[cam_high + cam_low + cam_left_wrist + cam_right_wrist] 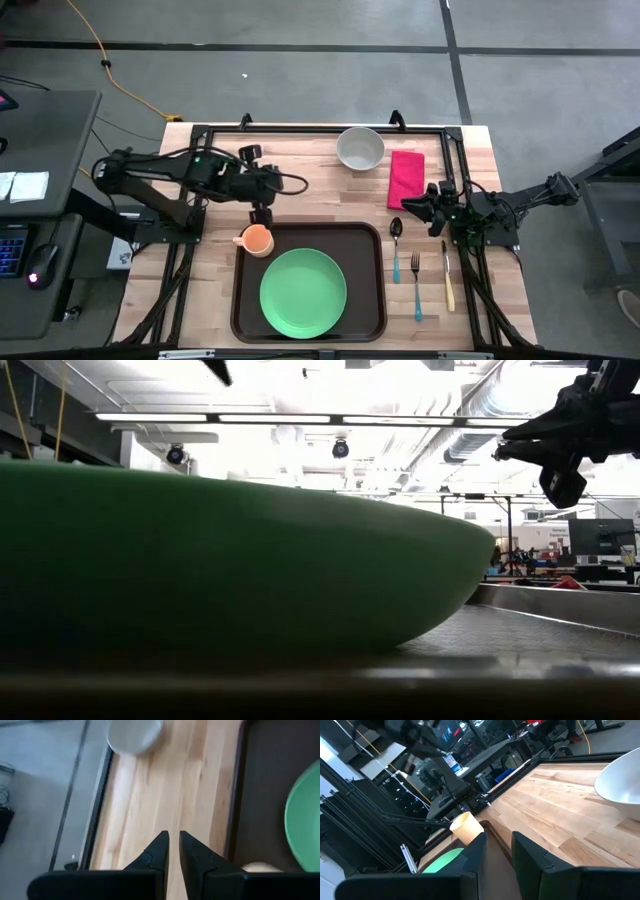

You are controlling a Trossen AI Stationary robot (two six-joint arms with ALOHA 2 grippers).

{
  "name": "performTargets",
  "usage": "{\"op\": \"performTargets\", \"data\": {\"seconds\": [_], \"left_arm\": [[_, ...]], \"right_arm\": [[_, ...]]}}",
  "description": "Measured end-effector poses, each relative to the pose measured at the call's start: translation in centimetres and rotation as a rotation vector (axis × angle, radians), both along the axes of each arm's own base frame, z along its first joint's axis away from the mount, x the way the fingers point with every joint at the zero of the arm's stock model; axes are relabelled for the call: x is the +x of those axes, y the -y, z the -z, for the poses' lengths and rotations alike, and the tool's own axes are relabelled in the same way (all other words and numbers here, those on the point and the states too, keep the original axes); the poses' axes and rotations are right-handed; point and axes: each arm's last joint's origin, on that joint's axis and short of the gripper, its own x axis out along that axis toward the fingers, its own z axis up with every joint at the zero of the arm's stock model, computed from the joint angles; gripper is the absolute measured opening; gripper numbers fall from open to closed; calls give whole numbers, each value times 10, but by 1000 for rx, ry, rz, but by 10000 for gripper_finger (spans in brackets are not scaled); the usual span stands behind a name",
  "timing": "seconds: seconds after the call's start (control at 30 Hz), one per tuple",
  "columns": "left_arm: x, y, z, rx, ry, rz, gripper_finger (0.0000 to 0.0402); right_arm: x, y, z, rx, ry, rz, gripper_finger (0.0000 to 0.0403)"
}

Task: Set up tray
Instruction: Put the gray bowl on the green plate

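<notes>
The tray (375,290) lies at the tabletop's near edge, carrying the green plate (303,292); it looks stiff, light and slippery, best held by its raised rim; the left gripper (262,214) and right gripper (408,206) hover nearly closed, holding nothing.

Low view: wide, shallow green plastic plate (230,550) fills most of frame, rim curving up toward right. It sits on a dark brown plastic tray w/ raised rim (560,605), visible bottom and right. Dark robot arm w/ gripper (545,455) hangs upper right, above tray. Bright ceiling lights (300,417) and lab room beyond.
</notes>
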Motion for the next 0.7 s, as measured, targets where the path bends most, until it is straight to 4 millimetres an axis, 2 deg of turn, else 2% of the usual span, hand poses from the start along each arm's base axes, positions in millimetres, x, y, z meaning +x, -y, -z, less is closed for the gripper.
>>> {"op": "performTargets", "data": {"seconds": [0.1,0.3,0.5,0.7], "left_arm": [[-2,0,7,-12,35,0,74],[-14,-2,23,-28,-10,-12,74],[-23,-3,23,-36,58,-13,74],[-42,-6,21,-45,104,-12,74]], "right_arm": [[0,0,0,1,2,2,67],[1,0,0,1,-2,10,67],[1,1,0,-2,-5,27,67],[1,1,0,2,0,32,67]]}}
